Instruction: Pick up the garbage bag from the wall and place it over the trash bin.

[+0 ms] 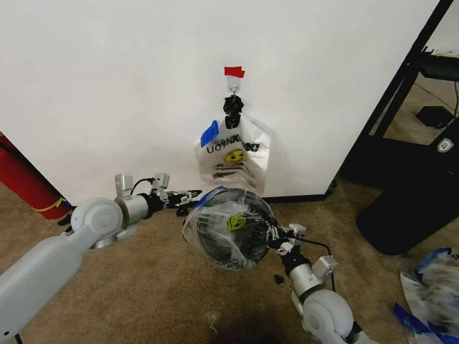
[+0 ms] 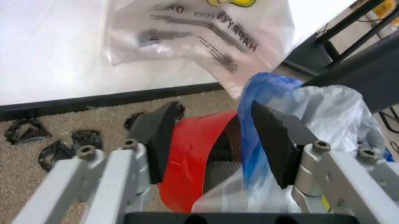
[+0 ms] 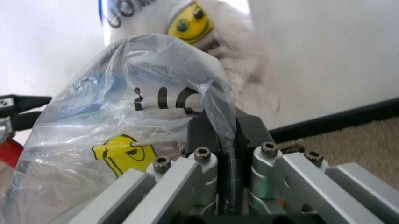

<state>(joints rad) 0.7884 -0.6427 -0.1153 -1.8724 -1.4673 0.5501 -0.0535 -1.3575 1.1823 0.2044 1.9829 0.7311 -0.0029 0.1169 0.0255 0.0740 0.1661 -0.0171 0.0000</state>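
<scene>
The clear bag (image 1: 228, 228) w/ blue rim strips is already off the wall (image 1: 107, 72) and draped over the mouth of the bin (image 1: 231, 247), which sits on the carpet just below the white smiley bag (image 1: 233, 159) hanging on the hook (image 1: 233, 84).

Key relation: bin lies between the two arms, bag stretched across it side to side. Left gripper (image 1: 188, 195) is at the bin's left rim; right gripper (image 1: 276, 236) at the right rim, a bit nearer the robot.

Left wrist view: left gripper (image 2: 215, 140) has its pads apart, roughly half spread, w/ the blue rim strip of the bag (image 2: 265, 121) bunched against one pad and the bin's red band (image 2: 190, 158) showing in the gap. Not pinching, from what I can see.

Right wrist view: right gripper (image 3: 221, 163) fingers are pressed together w/ a fold of film (image 3: 156, 107) caught in them.

Judgement: bag looks mostly on; the left rim seems the side needing tucking, and left arm is right there for it.
</scene>
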